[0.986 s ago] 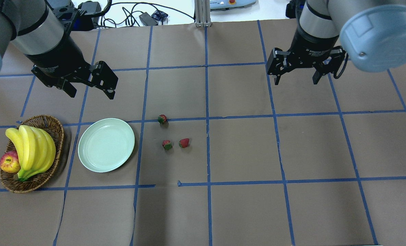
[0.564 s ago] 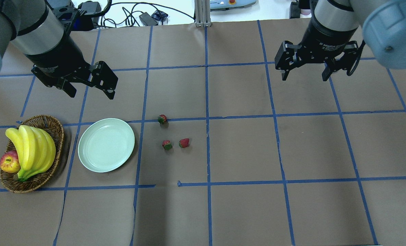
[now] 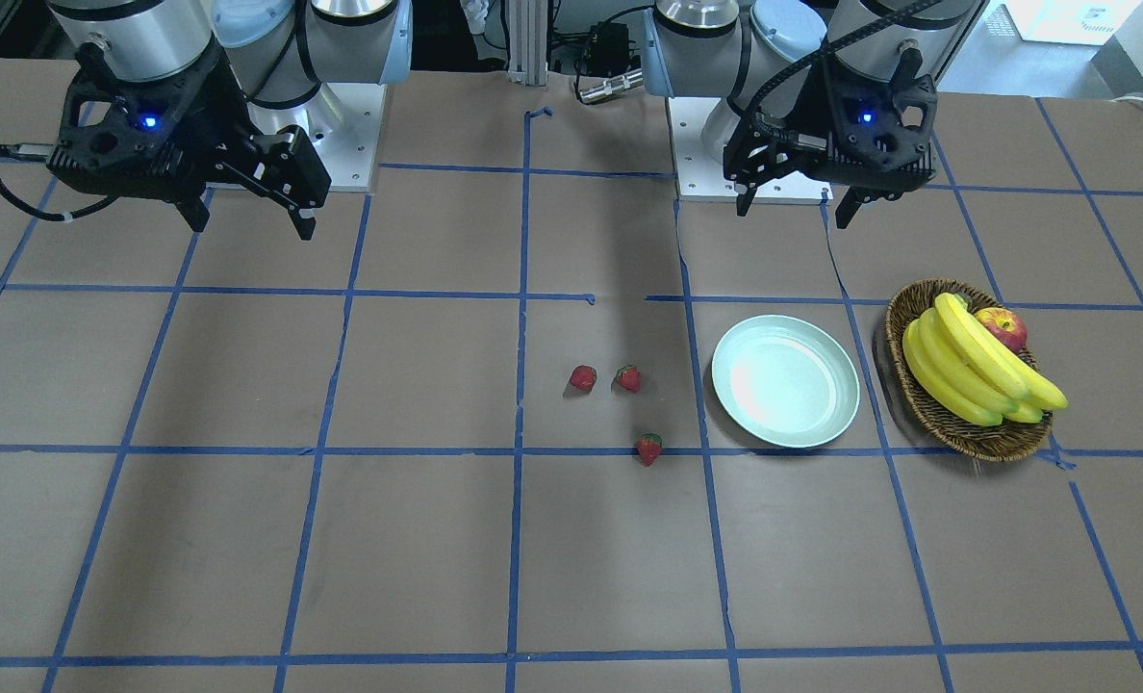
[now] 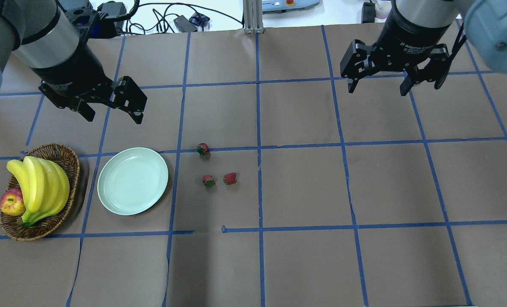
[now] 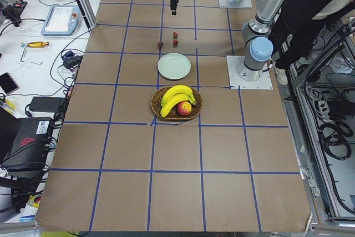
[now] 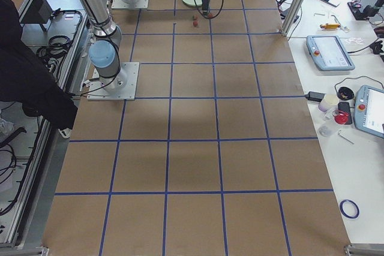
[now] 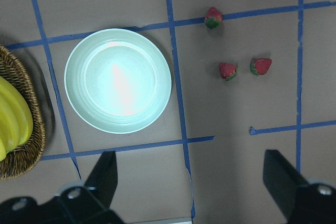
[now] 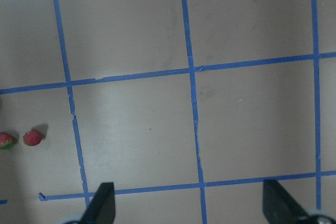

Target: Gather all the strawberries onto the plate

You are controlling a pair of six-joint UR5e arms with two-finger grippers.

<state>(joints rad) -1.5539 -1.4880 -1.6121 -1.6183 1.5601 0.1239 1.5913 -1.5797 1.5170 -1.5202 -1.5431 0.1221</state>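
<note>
Three small red strawberries lie on the brown table just right of the plate: one (image 4: 202, 148) on a blue tape line, two (image 4: 208, 180) (image 4: 230, 178) side by side nearer me. The pale mint plate (image 4: 132, 181) is empty. My left gripper (image 4: 115, 117) hangs open and empty above the table, behind the plate. My right gripper (image 4: 376, 90) is open and empty, high over the far right of the table, well away from the berries. The left wrist view shows the plate (image 7: 117, 80) and all three strawberries (image 7: 227, 70).
A brown wicker basket (image 4: 61, 153) with bananas (image 4: 40, 187) and a red apple (image 4: 12, 201) stands left of the plate. Cables and devices lie beyond the table's far edge. Blue tape lines grid the brown table.
My right gripper has risen a little, still open. The left arm, plate and strawberries have not moved.
</note>
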